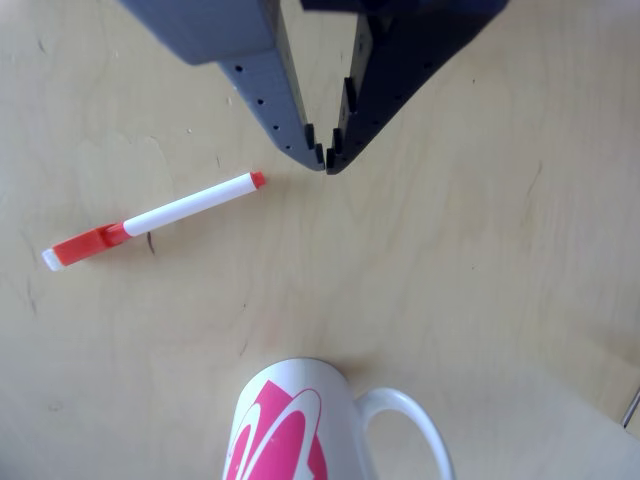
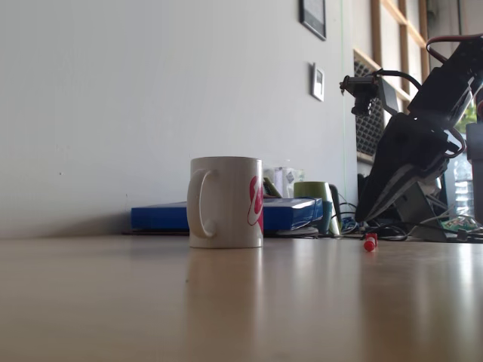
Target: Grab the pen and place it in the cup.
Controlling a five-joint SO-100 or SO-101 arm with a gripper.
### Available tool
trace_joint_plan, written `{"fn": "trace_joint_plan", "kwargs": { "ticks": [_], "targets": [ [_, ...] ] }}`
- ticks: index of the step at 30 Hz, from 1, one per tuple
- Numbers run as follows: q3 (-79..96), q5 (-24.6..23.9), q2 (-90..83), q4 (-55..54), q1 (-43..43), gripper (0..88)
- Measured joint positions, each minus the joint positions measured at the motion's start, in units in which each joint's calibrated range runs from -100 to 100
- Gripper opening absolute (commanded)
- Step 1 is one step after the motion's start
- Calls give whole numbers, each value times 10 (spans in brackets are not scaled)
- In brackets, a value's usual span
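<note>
Fingers (image 1: 325, 158) nearly together, empty, poised beside the pen (image 1: 155, 219) lying flat on the bench (image 1: 500, 280); cup (image 1: 290, 425) upright, apart.

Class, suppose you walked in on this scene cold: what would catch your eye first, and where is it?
Probably the pen, its red cap bright against the pale wooden table, lying slanted to the left of the gripper in the other view. Next, the white cup with pink swirls, upright mid-table in the fixed view. The dark gripper's fingertips nearly meet, holding nothing.
</note>
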Motion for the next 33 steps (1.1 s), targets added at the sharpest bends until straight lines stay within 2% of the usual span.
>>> {"fn": "trace_joint_plan", "kwargs": {
  "ticks": [21,23,27,29,33],
  "targets": [
    [0,0,0,0,0,35],
    [0,0,0,0,0,86],
    [0,0,0,0,0,323],
    [0,-2,0,0,1,409],
    [0,-2,0,-9,1,438]
  ]
}}
